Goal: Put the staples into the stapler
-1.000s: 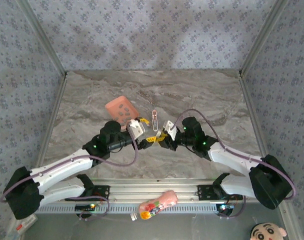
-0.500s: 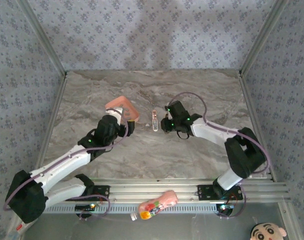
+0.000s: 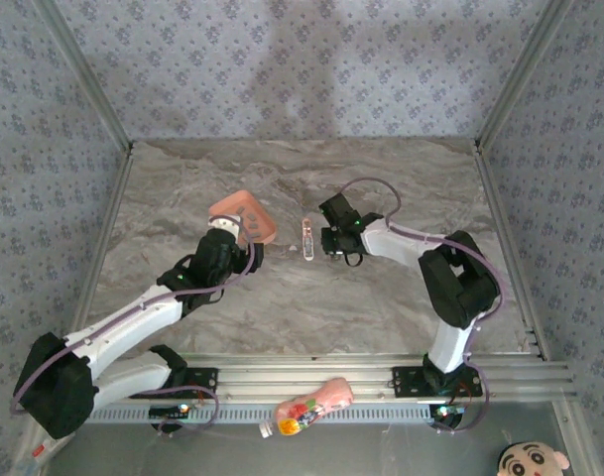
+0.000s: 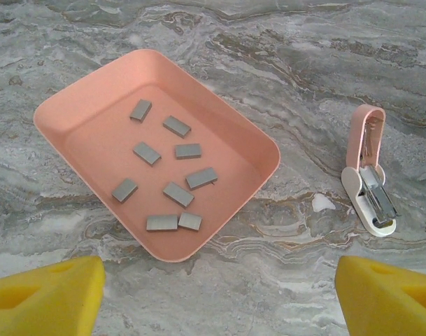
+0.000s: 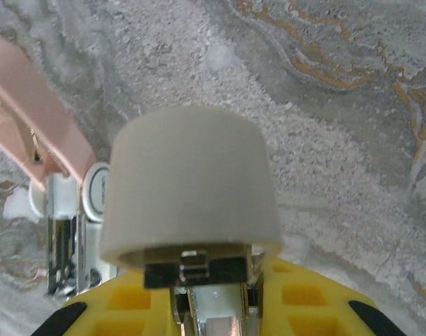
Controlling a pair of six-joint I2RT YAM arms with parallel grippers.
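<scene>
The salmon-pink tray (image 4: 73, 105) holds several dark-grey staples (image 4: 188, 150) lying flat and loose. Right of it the pink-and-white stapler (image 4: 370, 182) lies hinged open, its metal channel facing up. My left gripper (image 4: 219, 294) hovers open just short of the tray's near corner, nothing between its yellow fingertips (image 4: 45, 294). From above, the left gripper (image 3: 250, 248) is beside the tray (image 3: 244, 213). My right gripper (image 3: 329, 241) sits immediately right of the stapler (image 3: 306, 239). In the right wrist view the right gripper (image 5: 216, 280) is shut on a white block (image 5: 192, 182); the stapler (image 5: 59, 245) lies left of it.
A pink bottle with a colourful label (image 3: 306, 407) lies on the rail in front of the arm bases. A cartoon-face item (image 3: 528, 461) sits at the bottom right. Patterned walls close in the marble table (image 3: 401, 188) on three sides.
Both grippers have left the spot near the table's front centre where they met. The left has gone up to the tray, the right up and slightly right to the stapler.
</scene>
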